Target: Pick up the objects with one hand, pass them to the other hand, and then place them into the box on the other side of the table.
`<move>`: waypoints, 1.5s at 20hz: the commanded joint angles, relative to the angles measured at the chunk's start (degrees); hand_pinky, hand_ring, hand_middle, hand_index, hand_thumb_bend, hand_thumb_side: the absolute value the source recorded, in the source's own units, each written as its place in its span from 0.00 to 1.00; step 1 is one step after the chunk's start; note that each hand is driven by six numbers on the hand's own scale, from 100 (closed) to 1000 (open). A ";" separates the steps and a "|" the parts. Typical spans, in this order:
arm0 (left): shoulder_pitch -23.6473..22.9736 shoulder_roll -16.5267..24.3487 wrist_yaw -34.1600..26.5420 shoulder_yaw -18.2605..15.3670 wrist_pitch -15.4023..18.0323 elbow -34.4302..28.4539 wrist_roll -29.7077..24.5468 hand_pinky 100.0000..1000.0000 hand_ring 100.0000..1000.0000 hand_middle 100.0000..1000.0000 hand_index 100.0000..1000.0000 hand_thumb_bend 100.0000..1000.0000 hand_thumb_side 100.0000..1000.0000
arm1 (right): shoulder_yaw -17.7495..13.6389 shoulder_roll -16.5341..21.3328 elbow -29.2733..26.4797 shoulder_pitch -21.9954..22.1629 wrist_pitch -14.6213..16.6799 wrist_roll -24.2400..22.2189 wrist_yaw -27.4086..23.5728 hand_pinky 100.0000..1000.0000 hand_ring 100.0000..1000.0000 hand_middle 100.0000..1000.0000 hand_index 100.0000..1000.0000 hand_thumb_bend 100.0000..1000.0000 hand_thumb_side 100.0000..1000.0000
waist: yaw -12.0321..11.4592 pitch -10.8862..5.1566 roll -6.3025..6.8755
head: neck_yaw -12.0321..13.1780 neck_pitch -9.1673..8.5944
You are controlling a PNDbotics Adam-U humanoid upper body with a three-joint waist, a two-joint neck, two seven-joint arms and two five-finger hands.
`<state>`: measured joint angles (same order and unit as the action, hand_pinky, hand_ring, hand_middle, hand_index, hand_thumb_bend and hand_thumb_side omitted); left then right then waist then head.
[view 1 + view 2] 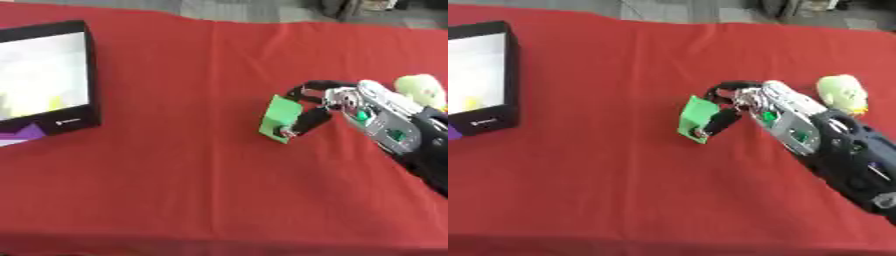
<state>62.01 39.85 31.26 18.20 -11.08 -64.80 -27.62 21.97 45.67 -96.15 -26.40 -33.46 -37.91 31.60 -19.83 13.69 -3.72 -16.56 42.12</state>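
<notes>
The two jaws of the right hand [763, 107] are round a green cube [696, 116], one on its lower part and the other over its top, so the piece is pinched between them. It looks like a chunky green block, about as wide as it is tall and tilted a little, one face turned toward the left of the scene. Whether its lower corner touches the red tablecloth [175, 190] or hangs just above it I cannot tell.

That facing is what the handover turns on. The piece sticks out to the left of the jaws, with its left side bare, and that is the side from which the left hand would have to come. The left hand shows in neither view, so the right hand is by far the nearer one.

The black-walled box [92, 107] with a pale inside sits at the far left, well apart from the piece. A pale yellow-green soft object [842, 94] lies on the cloth just beyond the right wrist, untouched.
</notes>
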 commanded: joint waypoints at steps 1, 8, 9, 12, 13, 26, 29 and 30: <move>0.85 1.21 0.10 -0.59 -0.12 -0.52 0.14 0.86 0.81 0.74 0.78 0.00 0.81 | -0.54 1.04 0.09 -0.50 -11.61 -10.69 -0.17 0.95 0.97 0.77 0.87 0.34 0.42 | -0.06 -0.77 0.45 | 0.02 -0.71; 0.71 1.30 0.14 -0.67 -0.13 -0.46 0.18 0.86 0.81 0.74 0.78 0.00 0.81 | -1.78 0.90 -2.32 -0.73 -14.93 -4.65 -1.57 0.88 0.82 0.54 0.65 0.27 0.23 | 0.11 -0.81 0.49 | 0.20 -0.47; 0.68 1.33 0.11 -0.69 -0.13 -0.45 0.18 0.86 0.80 0.74 0.78 0.00 0.81 | -2.36 0.92 -3.56 -0.86 -15.92 -3.05 -2.01 0.83 0.72 0.47 0.57 0.12 0.17 | 0.18 -0.85 0.52 | 0.29 -0.46; 0.53 1.52 -0.28 -0.87 -0.11 -0.71 0.23 0.86 0.80 0.74 0.78 0.00 0.81 | -5.16 0.80 -9.87 -1.01 -18.15 2.21 -5.33 0.78 0.64 0.43 0.53 0.00 0.18 | 0.43 -0.88 0.60 | 0.61 -0.52; 0.43 1.63 -0.57 -0.99 -0.14 -0.92 0.27 0.86 0.80 0.74 0.78 0.00 0.80 | -6.42 0.71 -12.17 -0.95 -18.33 3.87 -7.26 0.77 0.61 0.43 0.53 0.00 0.19 | 0.52 -0.87 0.63 | 0.75 -0.54; 1.14 2.57 -11.36 -0.37 3.75 -10.35 1.27 0.86 0.77 0.73 0.79 0.00 0.70 | -8.71 -9.52 -18.44 -1.94 -4.14 44.55 -37.54 0.76 0.51 0.40 0.50 0.00 0.31 | 1.00 -0.75 1.63 | 1.73 -1.65; 1.47 2.93 -15.46 0.72 5.56 -14.54 0.41 0.86 0.78 0.75 0.81 0.00 0.67 | -5.85 -12.33 -18.44 -2.59 -2.54 52.67 -41.62 0.75 0.50 0.40 0.49 0.00 0.31 | 0.85 -0.68 1.84 | 1.88 -2.10; 1.60 2.97 -16.52 1.34 6.19 -16.03 -0.19 0.86 0.78 0.75 0.81 0.00 0.66 | -4.90 -12.93 -18.44 -2.88 -1.72 54.95 -42.45 0.76 0.49 0.40 0.49 0.00 0.32 | 0.79 -0.66 1.89 | 1.97 -2.29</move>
<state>62.07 40.66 16.35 19.52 -5.71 -78.50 -27.51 16.46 32.89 -113.41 -28.36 -36.00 13.97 -9.10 -18.95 13.81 -2.16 -14.75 40.62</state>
